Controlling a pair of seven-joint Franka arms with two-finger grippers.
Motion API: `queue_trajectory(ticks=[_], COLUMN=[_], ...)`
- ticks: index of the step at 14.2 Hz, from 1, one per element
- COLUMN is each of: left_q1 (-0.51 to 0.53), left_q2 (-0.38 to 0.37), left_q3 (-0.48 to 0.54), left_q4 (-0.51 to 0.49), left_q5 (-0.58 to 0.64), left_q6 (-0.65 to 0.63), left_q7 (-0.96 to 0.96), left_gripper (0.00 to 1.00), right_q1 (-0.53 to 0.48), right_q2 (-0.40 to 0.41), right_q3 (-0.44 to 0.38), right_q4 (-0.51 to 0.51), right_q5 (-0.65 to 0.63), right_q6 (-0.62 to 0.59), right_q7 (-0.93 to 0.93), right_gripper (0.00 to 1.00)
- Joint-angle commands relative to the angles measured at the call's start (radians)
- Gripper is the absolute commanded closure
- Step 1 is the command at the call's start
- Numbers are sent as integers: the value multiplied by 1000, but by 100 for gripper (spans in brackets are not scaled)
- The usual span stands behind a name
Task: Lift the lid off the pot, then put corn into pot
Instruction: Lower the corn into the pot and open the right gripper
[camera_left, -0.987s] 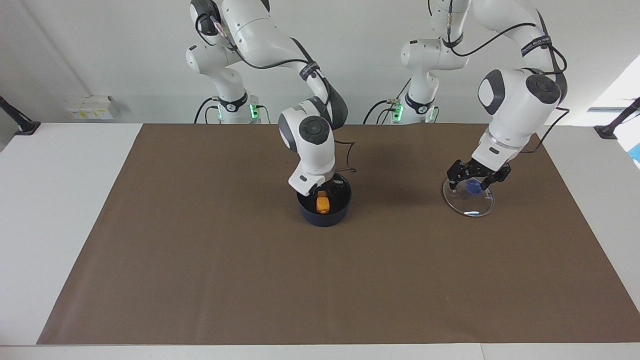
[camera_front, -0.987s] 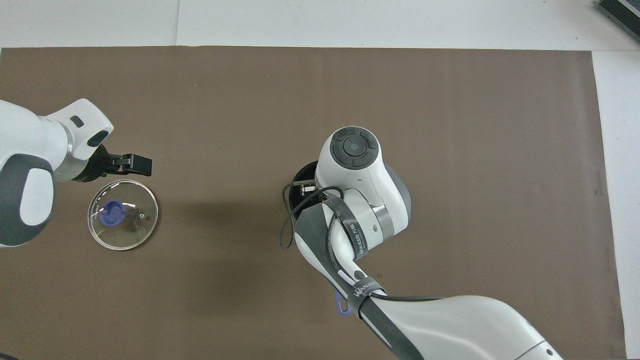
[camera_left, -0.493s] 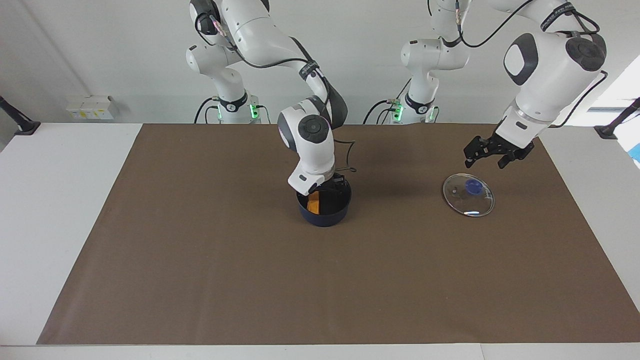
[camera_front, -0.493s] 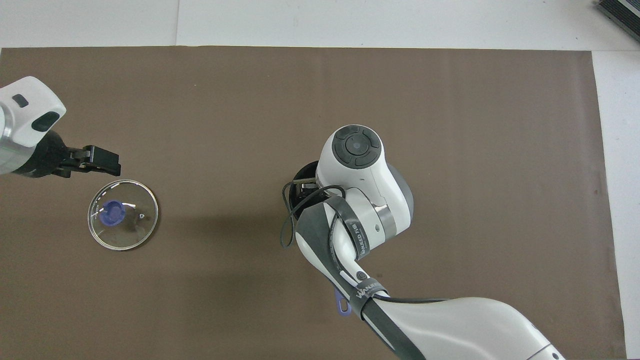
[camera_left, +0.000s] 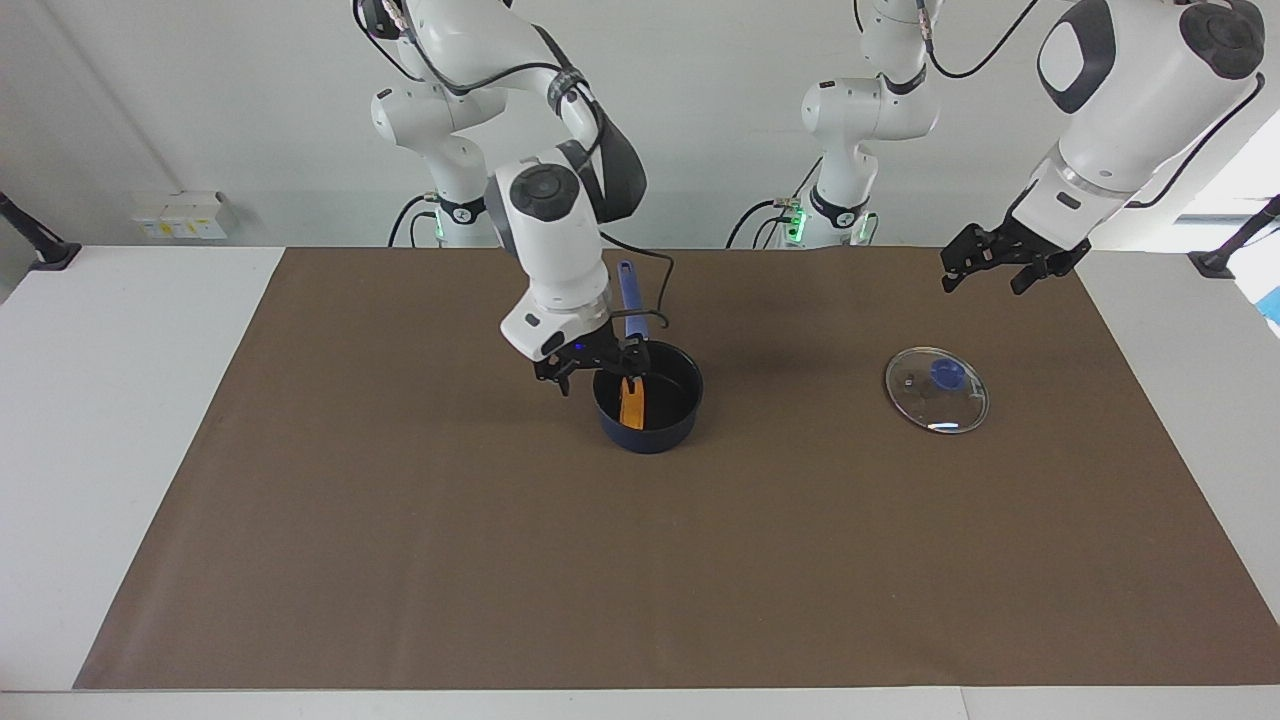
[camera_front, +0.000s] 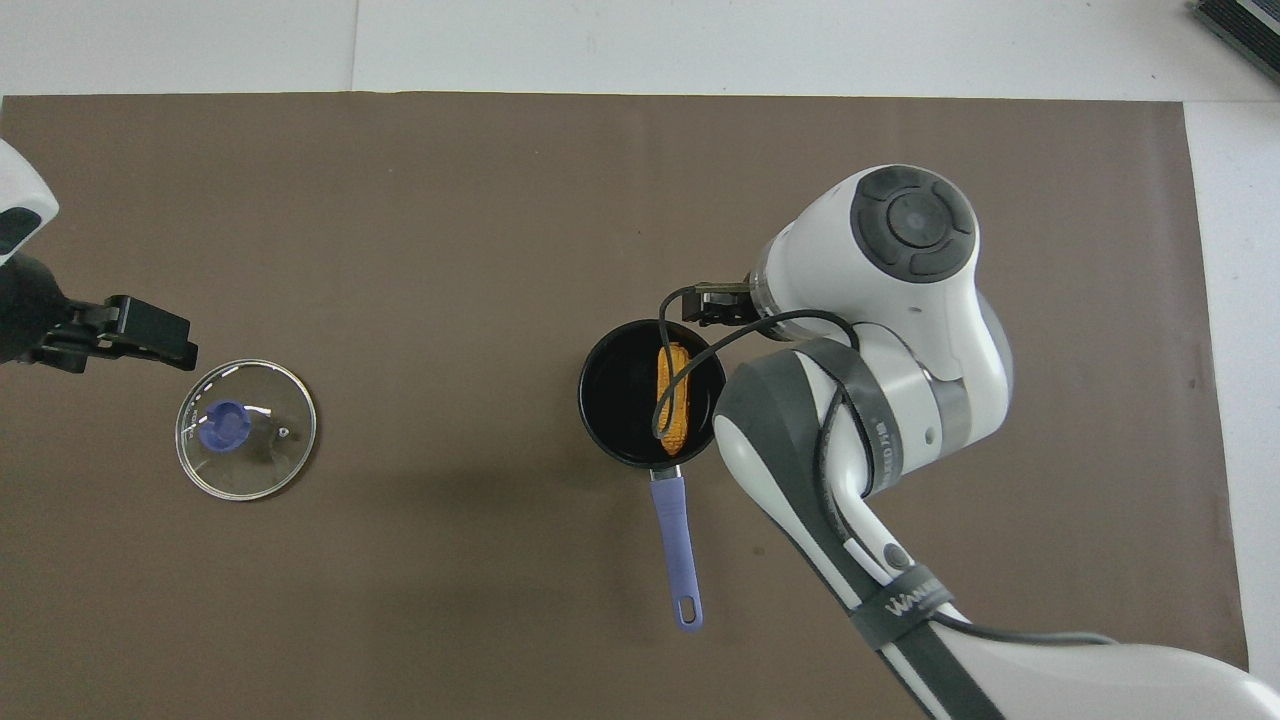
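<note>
The dark blue pot (camera_left: 646, 434) (camera_front: 618, 402) stands mid-table with its long handle (camera_front: 676, 545) pointing toward the robots. The yellow-orange corn (camera_left: 632, 404) (camera_front: 674, 398) lies inside it. My right gripper (camera_left: 595, 368) (camera_front: 716, 305) hangs open and empty just above the pot's rim, on the side toward the right arm's end. The glass lid (camera_left: 936, 392) (camera_front: 245, 430) with its blue knob lies flat on the mat toward the left arm's end. My left gripper (camera_left: 990, 268) (camera_front: 140, 335) is raised well above the mat beside the lid, open and empty.
A brown mat (camera_left: 400, 520) covers most of the white table. A black cable from the right wrist loops over the pot (camera_front: 690, 370). A dark object (camera_front: 1240, 20) sits at the table corner farthest from the robots.
The right gripper opened and let the corn drop into the pot, then rose and swung toward the right arm's end, uncovering the pot. The left gripper lifted away from the lid.
</note>
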Motion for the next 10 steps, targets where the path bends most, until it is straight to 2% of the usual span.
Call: queue_trajectory(ticks=[1,6,10], left_q1=[4,4,2], left_q2=[7,-13,-10], left_q3=[0,0,-2], left_q4=[53,31,37], left_q5=[2,-1,4], left_q6=[-86,-80,-80], left_q7=[5,8,14], left_gripper=[0,0,0], right_q1=[-47,-156,-250], right_q2=[-85,-214,-287], right_q3=[9,9,8], right_q4=[-22,-22,-22], right_q5=[-44,-44,-42], right_q6=[-65,-213,-316], right_q7=[-30,-160,-260], right_gripper=[0,0,0])
